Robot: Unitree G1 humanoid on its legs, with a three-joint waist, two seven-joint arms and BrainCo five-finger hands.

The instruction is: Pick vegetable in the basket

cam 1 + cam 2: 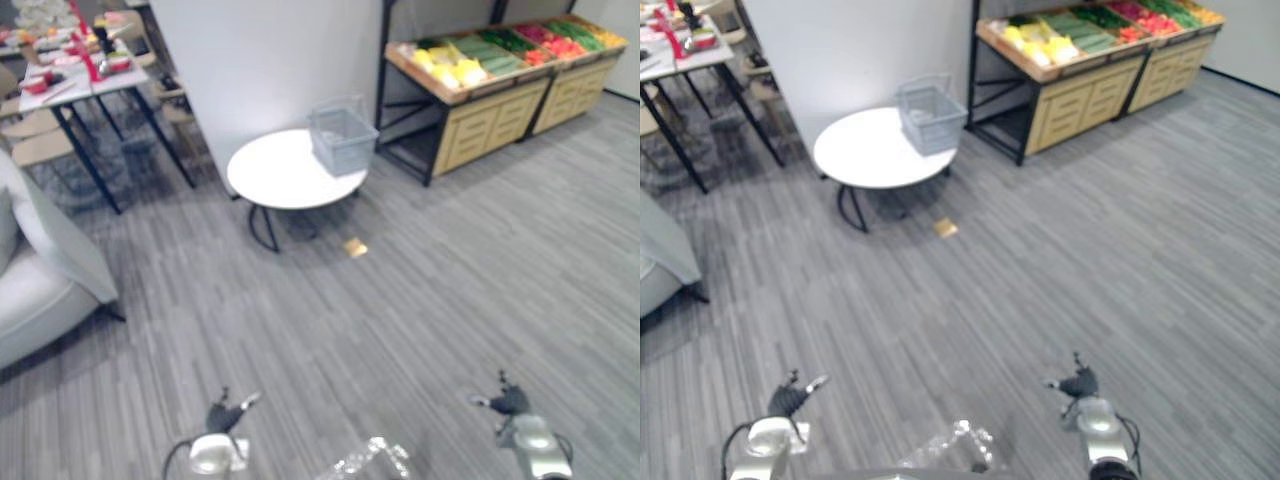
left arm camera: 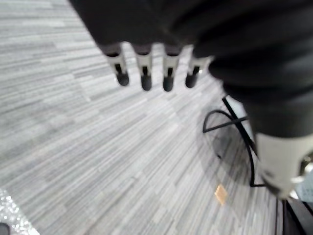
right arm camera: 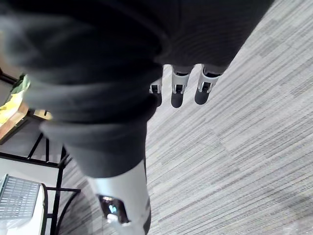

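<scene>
A grey wire basket [image 1: 343,135] stands on the right edge of a round white table [image 1: 270,178]; I cannot tell what is inside it. Behind it to the right, a wooden stand [image 1: 490,110] holds vegetables [image 1: 500,45]: yellow, green and red ones in rows. My left hand [image 1: 228,412] hangs low over the floor near me, its fingers [image 2: 144,73] straight, holding nothing. My right hand [image 1: 508,402] hangs low at the near right, its fingers [image 3: 177,90] straight too and nothing in it. Both hands are far from the basket and the stand.
A small tan scrap [image 1: 355,247] lies on the grey floor in front of the round table. A white partition wall [image 1: 260,60] rises behind the table. A grey sofa [image 1: 40,270] is at the left, a laid dining table [image 1: 80,65] with chairs at the back left.
</scene>
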